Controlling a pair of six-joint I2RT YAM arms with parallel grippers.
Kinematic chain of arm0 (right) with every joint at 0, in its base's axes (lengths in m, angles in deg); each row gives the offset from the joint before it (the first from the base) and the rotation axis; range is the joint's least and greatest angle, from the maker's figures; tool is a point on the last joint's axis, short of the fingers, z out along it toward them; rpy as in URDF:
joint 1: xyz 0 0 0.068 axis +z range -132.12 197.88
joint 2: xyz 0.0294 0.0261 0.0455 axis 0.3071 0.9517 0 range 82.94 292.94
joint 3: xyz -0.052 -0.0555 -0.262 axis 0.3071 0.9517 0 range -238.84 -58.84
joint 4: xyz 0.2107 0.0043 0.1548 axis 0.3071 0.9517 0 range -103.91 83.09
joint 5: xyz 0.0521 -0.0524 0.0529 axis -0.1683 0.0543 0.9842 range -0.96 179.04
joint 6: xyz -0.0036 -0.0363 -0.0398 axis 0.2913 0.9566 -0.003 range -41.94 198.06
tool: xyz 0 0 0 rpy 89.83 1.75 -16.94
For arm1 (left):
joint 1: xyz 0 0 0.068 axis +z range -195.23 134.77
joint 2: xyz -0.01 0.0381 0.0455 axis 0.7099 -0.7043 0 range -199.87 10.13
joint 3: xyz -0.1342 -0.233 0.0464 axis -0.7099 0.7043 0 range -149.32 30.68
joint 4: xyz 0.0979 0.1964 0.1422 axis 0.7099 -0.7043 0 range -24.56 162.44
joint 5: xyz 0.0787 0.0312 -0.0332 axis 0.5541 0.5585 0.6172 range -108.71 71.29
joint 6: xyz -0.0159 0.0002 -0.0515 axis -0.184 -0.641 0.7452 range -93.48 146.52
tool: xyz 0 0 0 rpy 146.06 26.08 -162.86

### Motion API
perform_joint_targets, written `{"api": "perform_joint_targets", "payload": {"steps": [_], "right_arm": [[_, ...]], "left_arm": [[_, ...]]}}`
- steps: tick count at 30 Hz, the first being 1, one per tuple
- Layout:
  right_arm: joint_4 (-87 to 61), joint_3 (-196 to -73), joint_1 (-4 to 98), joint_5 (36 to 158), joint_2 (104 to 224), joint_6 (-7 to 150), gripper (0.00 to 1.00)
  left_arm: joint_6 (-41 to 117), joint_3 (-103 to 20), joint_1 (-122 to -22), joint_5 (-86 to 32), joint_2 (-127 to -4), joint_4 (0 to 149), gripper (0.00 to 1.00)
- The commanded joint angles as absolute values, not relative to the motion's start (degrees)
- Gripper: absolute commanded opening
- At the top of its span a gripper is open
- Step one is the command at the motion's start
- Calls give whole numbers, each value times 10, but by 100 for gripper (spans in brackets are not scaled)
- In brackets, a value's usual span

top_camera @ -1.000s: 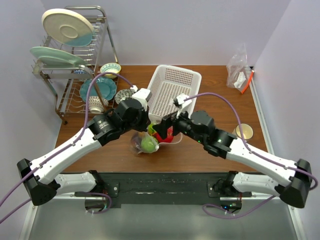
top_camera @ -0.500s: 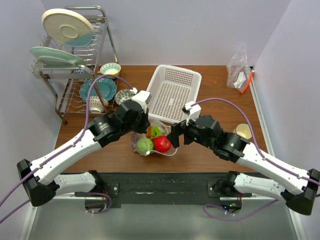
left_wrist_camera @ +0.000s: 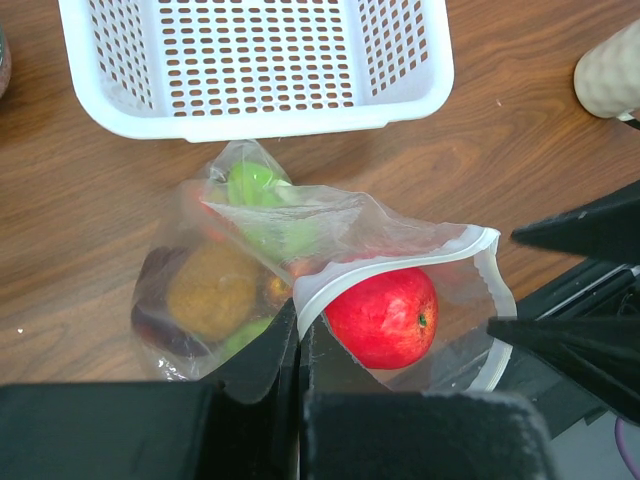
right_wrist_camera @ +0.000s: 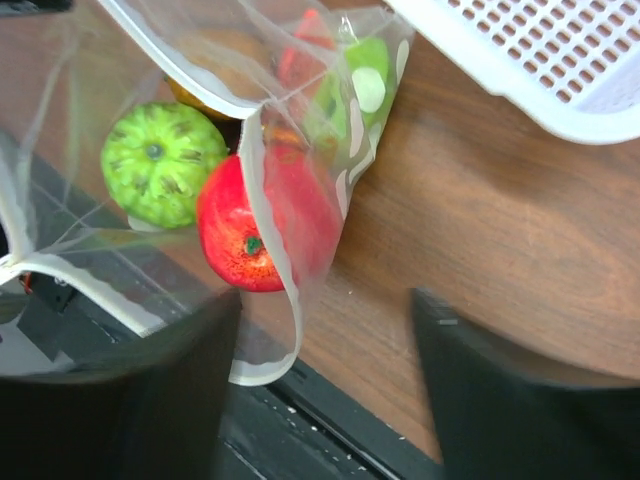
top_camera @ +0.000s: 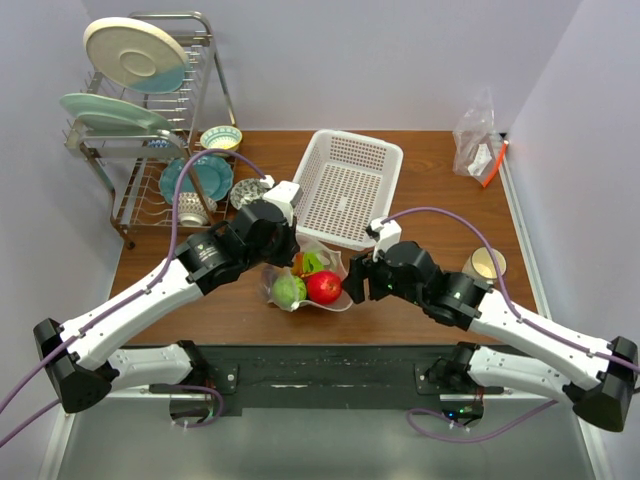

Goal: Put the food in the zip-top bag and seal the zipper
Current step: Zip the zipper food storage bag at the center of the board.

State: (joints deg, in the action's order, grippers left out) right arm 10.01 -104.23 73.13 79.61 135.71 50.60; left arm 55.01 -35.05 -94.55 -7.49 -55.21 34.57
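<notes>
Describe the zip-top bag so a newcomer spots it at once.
From the white basket mid-table, the zip-top bag lies just on its near side. Unlike the clear bag in the far right corner, it has a pale zipper and holds a red apple.

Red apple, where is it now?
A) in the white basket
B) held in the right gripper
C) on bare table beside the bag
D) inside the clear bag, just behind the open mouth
D: in the left wrist view the red apple sits inside the zip-top bag, behind the zipper, whose edge the left gripper pinches.
</notes>
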Motion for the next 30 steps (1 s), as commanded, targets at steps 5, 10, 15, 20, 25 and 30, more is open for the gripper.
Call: {"api": "perform_joint_targets", "payload": {"steps": [5,10,15,20,25,30], "right_arm": [[57,-1042,733,819,1389,489,26],[57,-1070,733,812,1394,490,0],[54,-1111,733,800,1401,484,0],[65,-1145,733,738,1416,421,0],[91,-1162,733,691,1438,370,0],[98,-1160,733,679,1438,348,0]], "left_arm": [[553,-363,-949,-65,-540,361,0],[551,-362,-948,-71,-545,364,0],[548,-352,-948,-115,-549,395,0],[544,-350,-950,-154,-540,415,0],[529,-345,-949,-171,-497,414,53],[497,-310,-949,-184,-420,411,100]]}}
